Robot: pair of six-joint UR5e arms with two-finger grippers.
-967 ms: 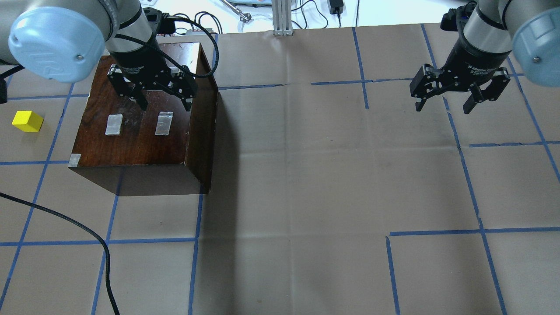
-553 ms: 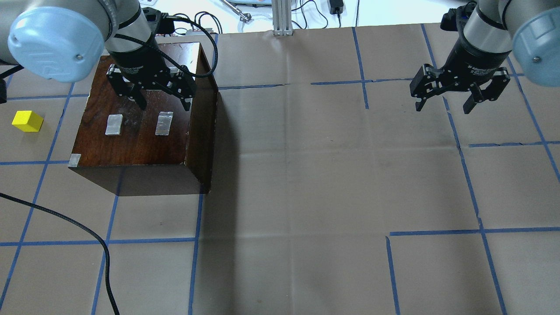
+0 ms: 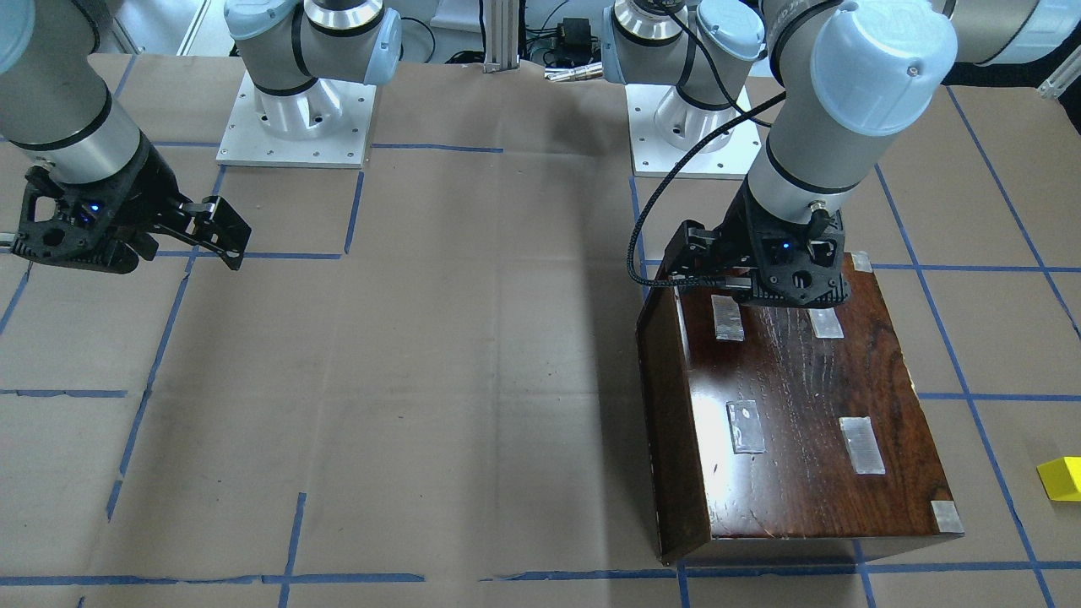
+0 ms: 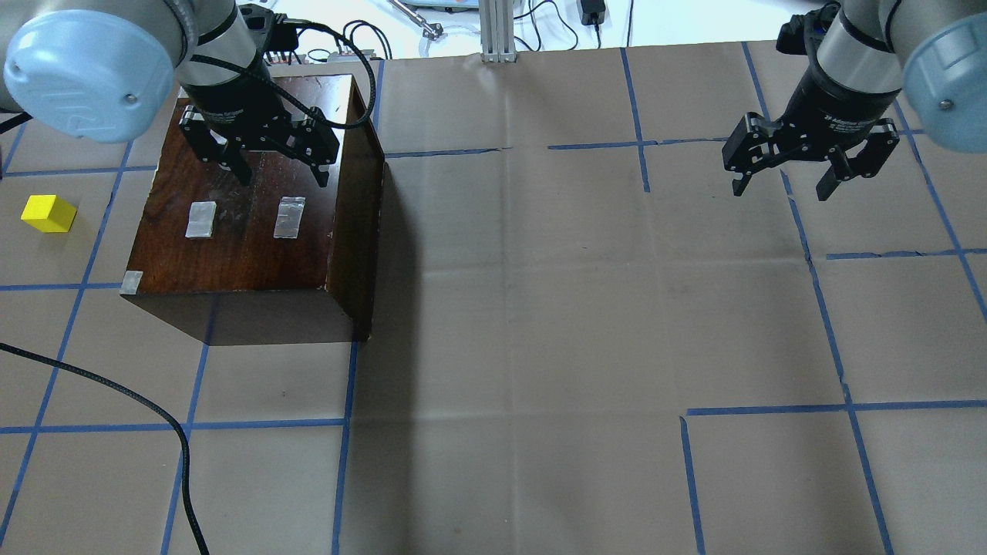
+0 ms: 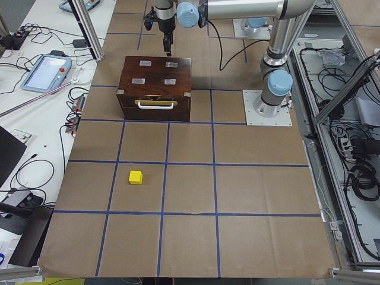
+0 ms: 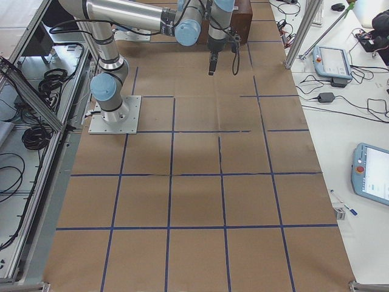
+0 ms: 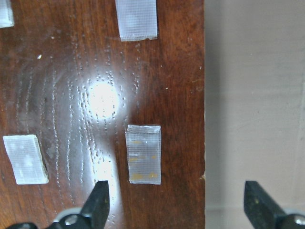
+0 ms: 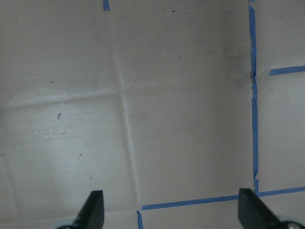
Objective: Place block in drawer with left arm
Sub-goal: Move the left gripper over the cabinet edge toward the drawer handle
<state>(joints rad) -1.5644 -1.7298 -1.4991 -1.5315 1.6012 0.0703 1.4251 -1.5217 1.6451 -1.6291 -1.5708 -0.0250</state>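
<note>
Left tool (image 4: 282, 179) apart over box (image 4: 231, 254) top, right tool (image 4: 781, 191) apart too, drawer (image 5: 155, 113) shut, block (image 3: 1062, 479) cropped at front view's edge

block (image 3: 1064, 478) cut by frame edge, box (image 6: 245, 8) mostly in view
</note>
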